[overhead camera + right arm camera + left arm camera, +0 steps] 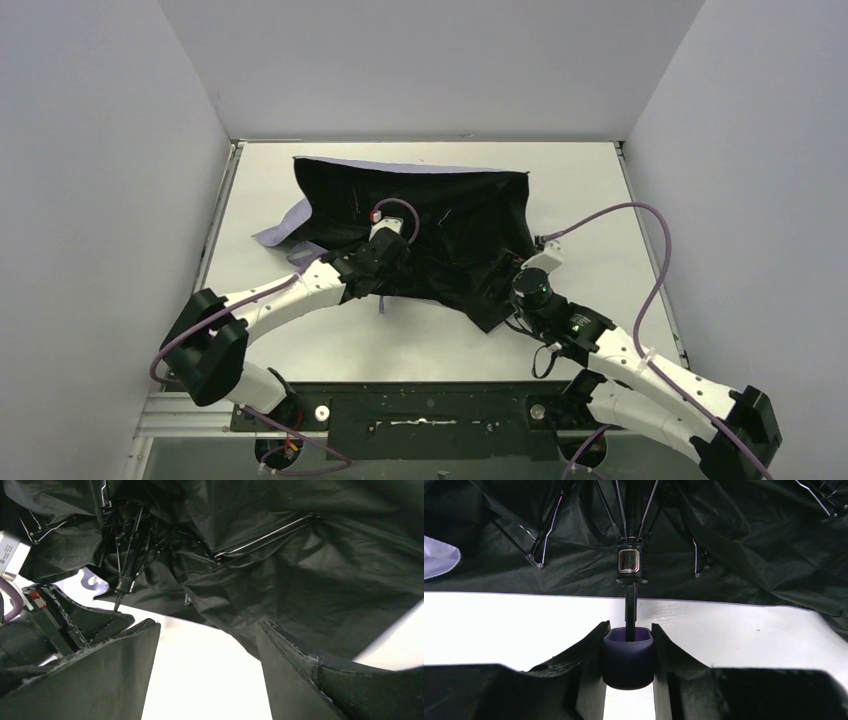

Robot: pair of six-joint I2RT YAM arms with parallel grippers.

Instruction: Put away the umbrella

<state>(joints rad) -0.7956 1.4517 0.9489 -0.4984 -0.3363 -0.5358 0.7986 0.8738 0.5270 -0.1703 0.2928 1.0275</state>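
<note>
Lavender handle (629, 656) of the umbrella (440, 225) sits clamped in left claw (629, 636).

An umbrella (460, 225) lies opened out on the white table (420, 340), spread across its middle and far half from left of centre to right of centre. Its canopy is slack and crumpled with the black inner side up and thin ribs showing against it. The lavender outer fabric (283, 228) peeks out flat on the tabletop at the left and along the far edge, and one corner of black cloth reaches nearest at right of centre.
</note>
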